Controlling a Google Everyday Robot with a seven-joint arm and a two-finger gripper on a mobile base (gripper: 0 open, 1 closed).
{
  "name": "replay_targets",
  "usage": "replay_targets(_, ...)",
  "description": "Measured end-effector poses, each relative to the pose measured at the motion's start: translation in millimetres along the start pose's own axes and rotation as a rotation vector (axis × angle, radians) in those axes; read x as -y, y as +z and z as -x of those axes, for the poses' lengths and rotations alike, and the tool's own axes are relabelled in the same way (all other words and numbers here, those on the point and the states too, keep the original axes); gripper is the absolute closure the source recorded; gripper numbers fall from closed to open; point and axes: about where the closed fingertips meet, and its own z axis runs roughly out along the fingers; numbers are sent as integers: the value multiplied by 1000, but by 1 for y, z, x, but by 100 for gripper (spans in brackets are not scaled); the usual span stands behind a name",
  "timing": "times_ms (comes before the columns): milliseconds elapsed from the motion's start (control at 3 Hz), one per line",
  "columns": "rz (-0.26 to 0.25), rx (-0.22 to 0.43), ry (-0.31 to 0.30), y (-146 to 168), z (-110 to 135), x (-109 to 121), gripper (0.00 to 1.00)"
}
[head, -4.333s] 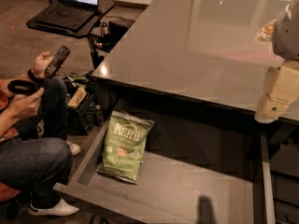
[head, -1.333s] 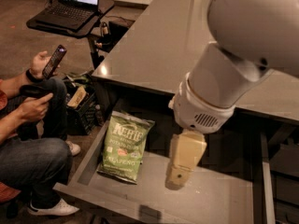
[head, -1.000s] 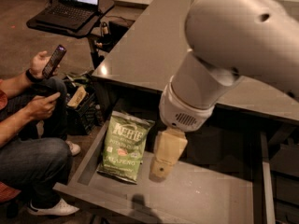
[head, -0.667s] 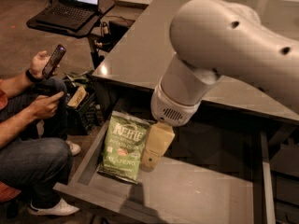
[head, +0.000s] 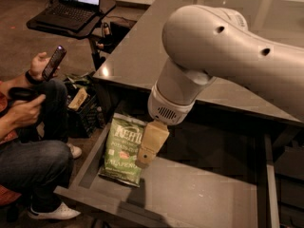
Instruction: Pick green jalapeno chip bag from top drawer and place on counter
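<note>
The green jalapeno chip bag (head: 121,148) lies flat at the left end of the open top drawer (head: 204,194), label up. The white arm reaches down from the upper right over the drawer. Its tan gripper (head: 145,159) hangs just above the bag's right edge and overlaps it in the camera view. The bag rests on the drawer floor and is not lifted. The dark glossy counter (head: 152,42) stretches behind and above the drawer.
A seated person (head: 28,141) is close to the drawer's left side and holds a phone (head: 53,62). A laptop (head: 71,6) on a black stand is at the back left. A black crate with clutter (head: 80,103) sits between the person and the counter.
The arm has swung from the right across the drawer to the left and lowered, bringing the gripper to the bag's right edge. The bag has not moved.
</note>
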Motion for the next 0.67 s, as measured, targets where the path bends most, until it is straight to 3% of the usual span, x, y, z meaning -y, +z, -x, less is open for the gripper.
replay_targets(333,6,21,-4,2,4,0,0)
replay_targets(667,26,45,5,27,21,8,0)
